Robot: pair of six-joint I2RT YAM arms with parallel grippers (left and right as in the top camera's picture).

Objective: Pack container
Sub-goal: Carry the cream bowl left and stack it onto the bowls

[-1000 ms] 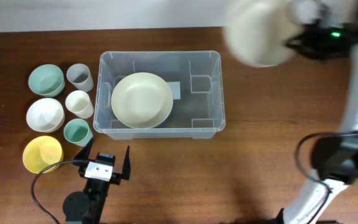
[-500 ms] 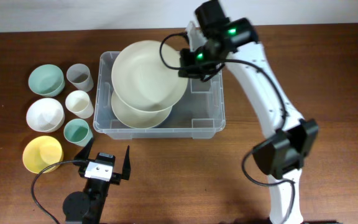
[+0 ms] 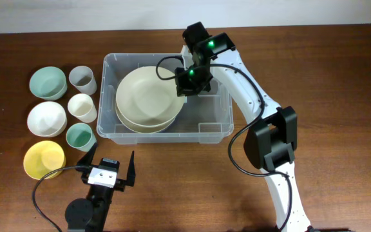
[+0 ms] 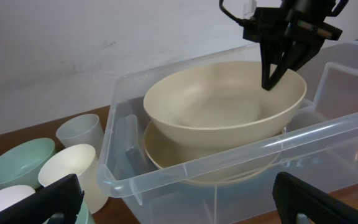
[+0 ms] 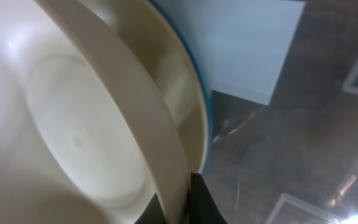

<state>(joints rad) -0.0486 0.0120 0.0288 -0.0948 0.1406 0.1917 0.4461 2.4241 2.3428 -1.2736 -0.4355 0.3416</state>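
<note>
Left claw (image 3: 111,160): released, empty. Container (image 3: 212,111): on the counter (image 3: 314,77), just ahead of the left claw, enclosing the right claw's tips. Right claw (image 4: 270,79): clenched on the rim of the upper bowl (image 3: 143,93), directly right of it, over a second bowl (image 4: 166,158).

Pinched cream bowl (image 5: 73,143) rim, white label (image 5: 241,43) behind

The wooden table (image 3: 340,64) bears the clear container (image 3: 172,136), with three bowls (image 3: 46,118) and three cups (image 3: 82,106) beside it.
</note>
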